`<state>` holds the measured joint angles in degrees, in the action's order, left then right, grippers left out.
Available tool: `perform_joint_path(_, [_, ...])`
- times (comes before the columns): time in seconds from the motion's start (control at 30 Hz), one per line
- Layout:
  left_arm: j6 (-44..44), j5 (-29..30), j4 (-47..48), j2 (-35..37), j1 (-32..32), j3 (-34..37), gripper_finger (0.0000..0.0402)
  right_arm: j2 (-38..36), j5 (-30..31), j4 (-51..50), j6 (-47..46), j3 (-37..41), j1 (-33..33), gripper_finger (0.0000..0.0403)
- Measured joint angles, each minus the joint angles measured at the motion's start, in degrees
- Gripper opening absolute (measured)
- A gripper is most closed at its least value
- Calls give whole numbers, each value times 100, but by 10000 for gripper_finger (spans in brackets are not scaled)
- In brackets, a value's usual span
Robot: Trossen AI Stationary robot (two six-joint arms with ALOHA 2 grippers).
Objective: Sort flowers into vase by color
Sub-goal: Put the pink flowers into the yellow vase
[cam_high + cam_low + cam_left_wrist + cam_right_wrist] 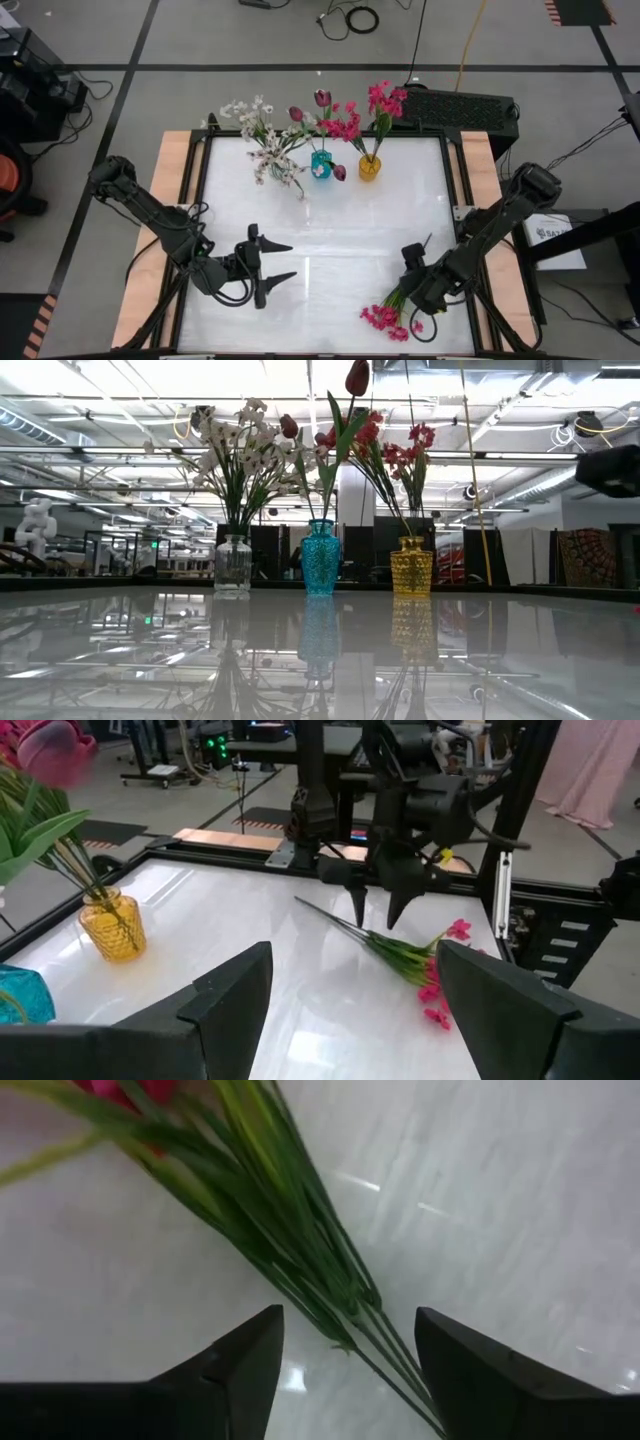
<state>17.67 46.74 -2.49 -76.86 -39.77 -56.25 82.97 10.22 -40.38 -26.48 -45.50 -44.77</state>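
Right pincer [404, 262]: low over the near right part of the white glossy counter [330, 250], its two dark fingers [240, 1365] parted and straddling the green stems of the loose sprig; the fingers stand on either side of the stems and no contact shows, so nothing is held.
Loose sprig of bright magenta-pink blossoms on long green stems [390, 308]: lying flat on the counter at the near right, blossoms toward the near edge, stem ends pointing far-right under the right pincer.
Left pincer [277, 262]: hovering over the near left of the counter, fingers spread wide and empty, pointing right toward the other arm.
Clear glass vase [232, 565]: far left of the row along the far edge of the counter, upright, holding white and pale pink small-blossomed sprigs [232, 435].
Turquoise glass vase [321, 165]: middle of the row, upright, holding dark maroon tulips [322, 98]; one tulip head hangs low, just right of the vase.
Amber-yellow textured glass vase [370, 167]: right of the row, just beside the turquoise one, upright, holding magenta-pink clusters [385, 98].
Vase row: the three stand apart from one another, well away from both pincers.
Surroundings: black box-shaped device [460, 106] beyond the far right corner of the counter; cables on the grey floor.
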Motion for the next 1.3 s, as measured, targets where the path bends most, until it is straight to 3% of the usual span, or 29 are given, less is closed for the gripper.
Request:
perform_joint_path(0.4, [-2,0,-3,0,3,0,287,540,-152,197,324,0,3,194])
perform_joint_path(0.83, [-4,2,-6,0,4,0,287,543,-159,420,485,-2,2,9])
perform_joint_path(1.1, [-27,14,-6,2,4,0,287,543,-88,814,496,-146,2,3])
perform_joint_path(1.3, [-489,70,-291,2,-18,0,287,39,819,971,463,-582,-102,1])
